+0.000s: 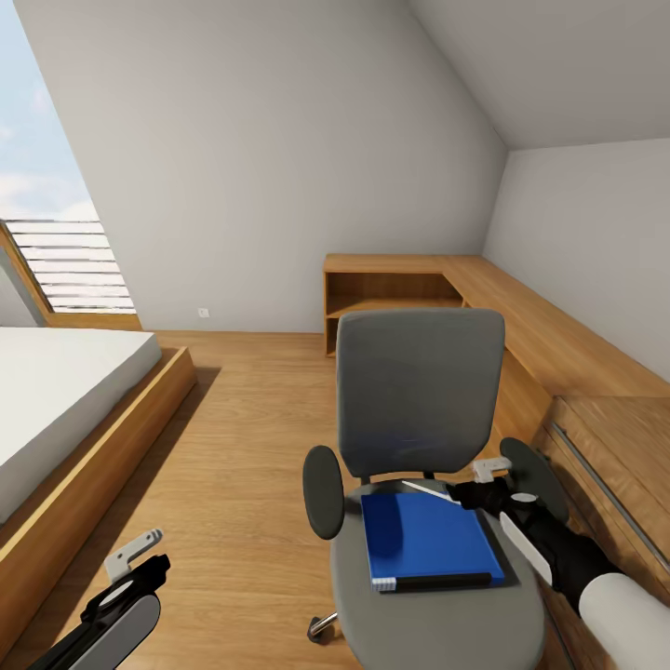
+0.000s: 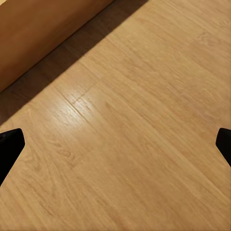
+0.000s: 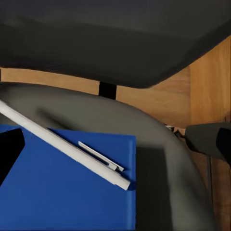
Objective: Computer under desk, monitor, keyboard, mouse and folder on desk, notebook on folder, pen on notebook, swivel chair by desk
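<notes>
**Right arm over the chair seat, folder under the pen**

Nearest the head camera, the right arm reaches in from the lower right, and its right pincer [image 1: 465,486] hangs over the back edge of the swivel chair [image 1: 417,391] seat. Its two dark fingertips sit wide apart at the edges of the right wrist view, with nothing between them, so the pincer is open. A white pen [image 3: 72,150] lies slantwise across the corner of the blue folder [image 1: 428,540], its clip facing up and its tip near the folder's edge. The folder lies flat on the grey seat, between the two black armrests, its mostly black edge toward the camera. The chair's back stands upright behind it.

At the lower left, the left pincer [image 1: 140,558] hovers above the bare wooden floor [image 2: 125,134]; its dark tips show at opposite edges of the left wrist view, spread and empty. A bed [image 1: 56,391] with a wooden frame stands at the left. Behind and to the right of the chair runs a low wooden shelf unit [image 1: 400,288] along the wall, under the sloped ceiling.
</notes>
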